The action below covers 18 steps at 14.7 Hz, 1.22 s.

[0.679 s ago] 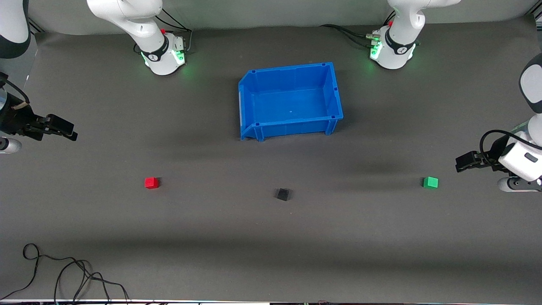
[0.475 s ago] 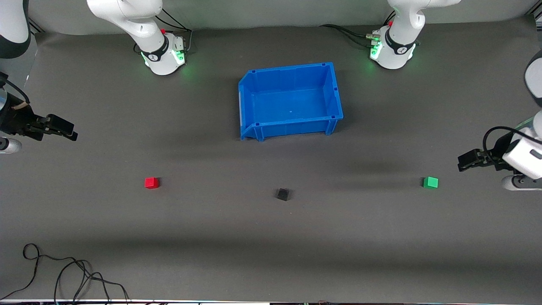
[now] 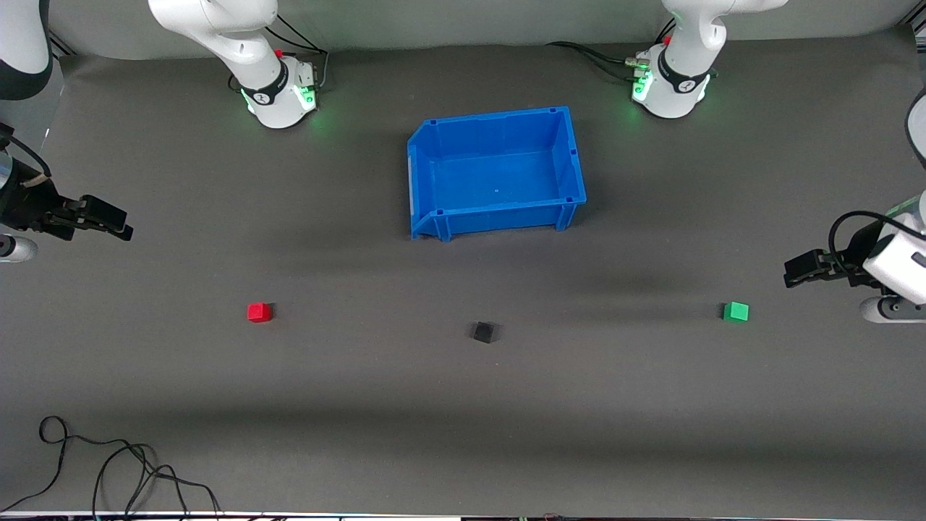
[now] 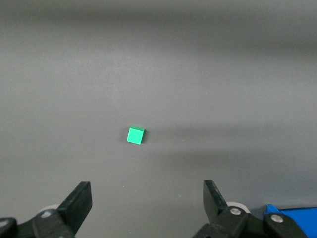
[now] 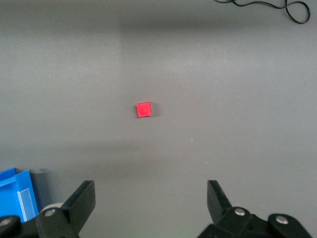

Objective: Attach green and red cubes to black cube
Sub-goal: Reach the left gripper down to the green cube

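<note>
Blue bin (image 3: pixel 496 171) and cable (image 3: pixel 108 463) apart from cubes; both hands spread, empty.

The right gripper (image 5: pixel 148 198) hangs with fingers spread wide over the grey worktop (image 5: pixel 237 99), the red cube (image 5: pixel 144 109) lying apart from it, a blue bin (image 5: pixel 17 198) corner and a black cable (image 5: pixel 277 7) at the edges.

Open mat (image 3: pixel 463 405) around all three cubes; blue bin (image 3: pixel 495 174) well apart.

Desk (image 3: pixel 463 434): dark grey mat. Blue bin (image 3: pixel 496 174) mid-desk, toward robot-base edge. Red cube (image 3: pixel 258 312), black cube (image 3: pixel 483 332), green cube (image 3: pixel 736 311) in row, well apart. Black cable (image 3: pixel 108 463) at camera-side corner, right arm's end.
</note>
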Each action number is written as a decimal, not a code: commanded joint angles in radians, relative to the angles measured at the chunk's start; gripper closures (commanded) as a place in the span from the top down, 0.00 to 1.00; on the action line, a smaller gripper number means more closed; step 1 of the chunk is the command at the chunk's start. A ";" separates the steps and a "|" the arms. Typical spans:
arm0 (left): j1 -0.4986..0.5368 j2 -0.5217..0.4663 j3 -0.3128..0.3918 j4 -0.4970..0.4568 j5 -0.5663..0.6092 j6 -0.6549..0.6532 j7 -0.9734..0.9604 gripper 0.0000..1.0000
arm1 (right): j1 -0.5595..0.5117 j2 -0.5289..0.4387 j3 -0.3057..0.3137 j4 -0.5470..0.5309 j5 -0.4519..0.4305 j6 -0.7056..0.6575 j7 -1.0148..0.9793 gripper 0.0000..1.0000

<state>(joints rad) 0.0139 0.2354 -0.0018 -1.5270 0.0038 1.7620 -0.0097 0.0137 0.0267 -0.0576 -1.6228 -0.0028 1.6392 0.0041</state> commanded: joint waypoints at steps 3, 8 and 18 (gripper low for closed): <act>0.023 0.068 0.006 -0.108 -0.022 0.152 -0.059 1.00 | -0.004 0.009 0.001 0.032 0.023 -0.005 0.096 1.00; 0.035 0.154 0.006 -0.313 -0.005 0.477 0.003 0.99 | -0.020 0.041 -0.002 0.067 0.127 -0.005 0.691 1.00; 0.055 0.328 0.008 -0.357 0.013 0.585 0.296 0.80 | -0.023 0.205 -0.133 -0.021 0.427 0.011 1.082 1.00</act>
<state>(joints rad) 0.0478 0.5608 0.0069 -1.8825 0.0010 2.3402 0.2276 -0.0025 0.1923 -0.1737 -1.6225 0.3510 1.6408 1.0726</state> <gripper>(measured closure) 0.181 0.000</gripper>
